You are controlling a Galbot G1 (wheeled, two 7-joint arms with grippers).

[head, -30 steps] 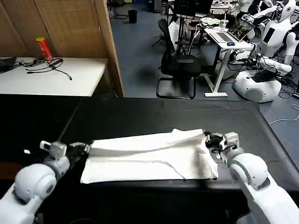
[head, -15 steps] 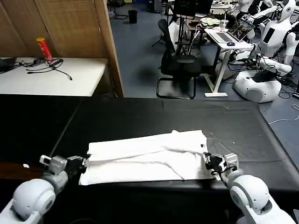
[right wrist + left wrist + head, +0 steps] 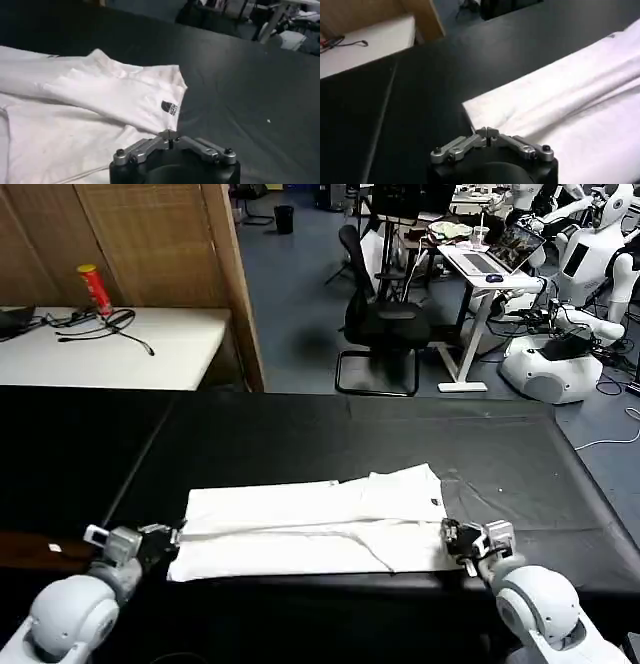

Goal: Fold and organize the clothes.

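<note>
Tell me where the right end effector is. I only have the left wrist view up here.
Observer: The head view has the right end effector at the middle of the white T-shirt's right edge, fingertips shut. I cannot tell whether cloth is pinched between them.
Operator: Report any marking at that end of the shirt.
Observer: The right wrist view shows a small black logo on the top layer, close to the shirt's right edge and just beyond the end effector.
</note>
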